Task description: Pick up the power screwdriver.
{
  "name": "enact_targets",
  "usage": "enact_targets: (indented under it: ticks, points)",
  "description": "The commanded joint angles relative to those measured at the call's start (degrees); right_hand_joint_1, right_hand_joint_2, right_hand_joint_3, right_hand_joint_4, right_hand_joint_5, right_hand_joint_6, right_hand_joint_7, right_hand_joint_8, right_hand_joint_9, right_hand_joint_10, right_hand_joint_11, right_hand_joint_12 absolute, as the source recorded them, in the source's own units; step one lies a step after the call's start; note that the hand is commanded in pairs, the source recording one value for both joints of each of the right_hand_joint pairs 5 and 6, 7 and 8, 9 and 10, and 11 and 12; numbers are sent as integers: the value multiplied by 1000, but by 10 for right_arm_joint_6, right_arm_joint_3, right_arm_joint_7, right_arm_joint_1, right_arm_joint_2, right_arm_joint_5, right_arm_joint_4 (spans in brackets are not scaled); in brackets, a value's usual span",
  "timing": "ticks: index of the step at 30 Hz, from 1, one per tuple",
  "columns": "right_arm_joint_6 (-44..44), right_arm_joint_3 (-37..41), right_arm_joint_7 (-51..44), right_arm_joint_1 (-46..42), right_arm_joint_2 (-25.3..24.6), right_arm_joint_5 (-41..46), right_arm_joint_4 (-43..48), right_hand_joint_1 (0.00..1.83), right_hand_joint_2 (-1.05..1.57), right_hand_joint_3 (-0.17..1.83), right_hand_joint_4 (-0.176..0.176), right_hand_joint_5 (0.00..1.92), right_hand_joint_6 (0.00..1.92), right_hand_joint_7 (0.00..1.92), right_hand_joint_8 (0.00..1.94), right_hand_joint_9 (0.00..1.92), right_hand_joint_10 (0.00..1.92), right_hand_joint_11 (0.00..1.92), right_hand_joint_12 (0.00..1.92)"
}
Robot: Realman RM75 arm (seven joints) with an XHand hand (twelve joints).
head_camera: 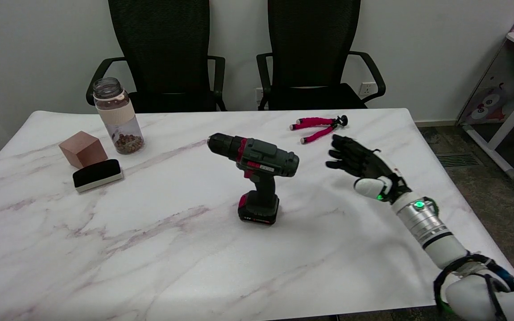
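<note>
Scanning from the left of the marble tabletop, I saw a wooden cube, a black eraser just in front of it and a glass jar beside them. I found the power screwdriver standing upright on its battery base near the middle, chuck pointing left. Right of it, apart, my right hand hovered empty with fingers spread, a pink tripod lying behind it.

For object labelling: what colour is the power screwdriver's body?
Dark grey with red accents, head view.
</note>
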Motion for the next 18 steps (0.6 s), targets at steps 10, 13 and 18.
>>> enact_targets:
  ticks: [10,13,18]
  points:
    - [-34,-165,-24,168,-127,-42,42,908,-301,573,11,228,228,228,228,341,341,499,499]
    - [-31,-164,-24,168,-128,-41,41,909,-309,578,15,225,225,225,225,337,337,491,491]
    - [-31,-166,-24,168,-133,-41,42,908,-301,546,22,213,213,213,213,338,338,483,483]
